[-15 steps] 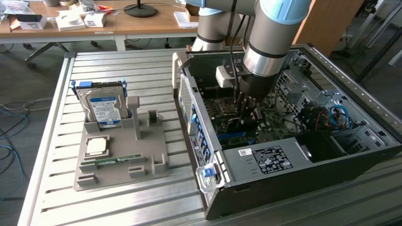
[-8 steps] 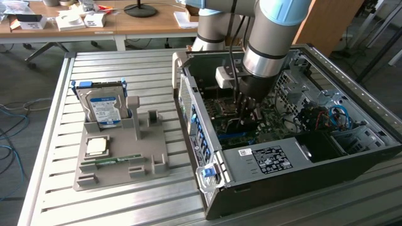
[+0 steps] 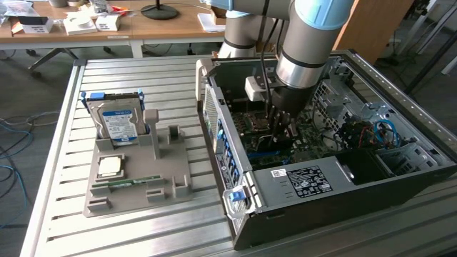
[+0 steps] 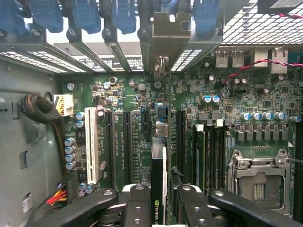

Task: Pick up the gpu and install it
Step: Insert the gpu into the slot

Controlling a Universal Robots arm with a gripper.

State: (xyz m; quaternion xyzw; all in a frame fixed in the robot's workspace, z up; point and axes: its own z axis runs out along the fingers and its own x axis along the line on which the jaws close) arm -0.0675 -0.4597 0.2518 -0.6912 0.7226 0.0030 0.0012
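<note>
Black two-fingered gripper (image 4: 160, 203) pinching the black-shrouded gpu card (image 4: 158, 187) edge-on between its pads, the card standing upright over the green motherboard (image 4: 236, 94) among the dark expansion slots. In the exterior view the grey arm reaches down into the open black computer case (image 3: 314, 182), which rests on a slatted aluminium table (image 3: 143, 225) beside a grey parts fixture (image 3: 136, 182) holding a blue-labelled hard drive (image 3: 117, 120). Wooden desks (image 3: 171, 27) stand behind.

Slatted metal table (image 3: 143, 75) carries open computer case (image 3: 321, 187) and, beside it, grey parts holder (image 3: 136, 182).
</note>
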